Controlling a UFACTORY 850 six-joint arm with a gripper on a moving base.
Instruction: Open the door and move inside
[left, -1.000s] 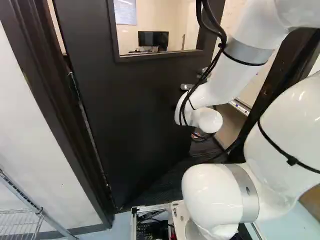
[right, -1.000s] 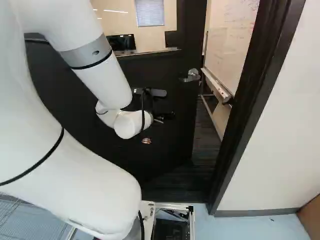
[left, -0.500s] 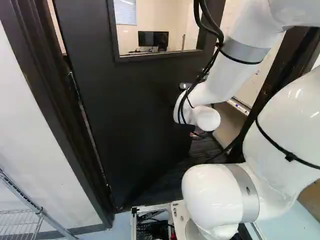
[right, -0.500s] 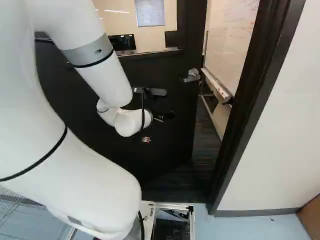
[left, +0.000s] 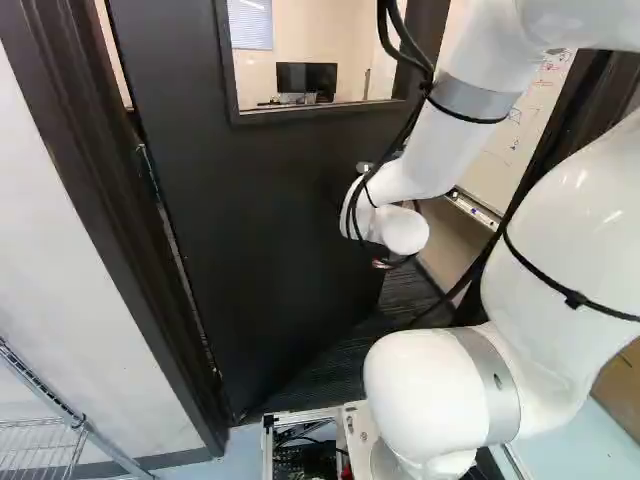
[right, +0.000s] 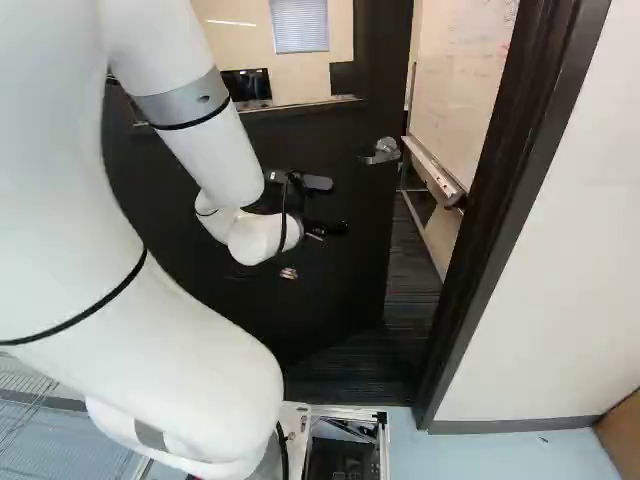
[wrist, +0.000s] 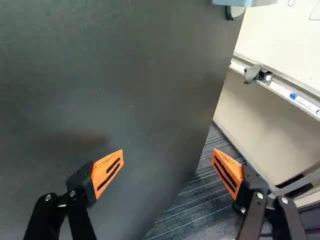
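Where door (right: 345, 285) ends, carpet (right: 410, 290) shows.

So in the right base view, a white wall (right: 560, 230) is filling the right side, pale blue floor (right: 500, 455) is showing lower right, and a whiteboard (right: 463, 75)'s hanging upper right of center. Left base view: a monitor (left: 306, 78)'s sitting upper middle, wire rack (left: 82, 425)'s standing lower left.

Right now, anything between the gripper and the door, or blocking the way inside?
Nothing visible between the open gripper and the door. Going inside: the partly open door itself stands across much of the doorway.
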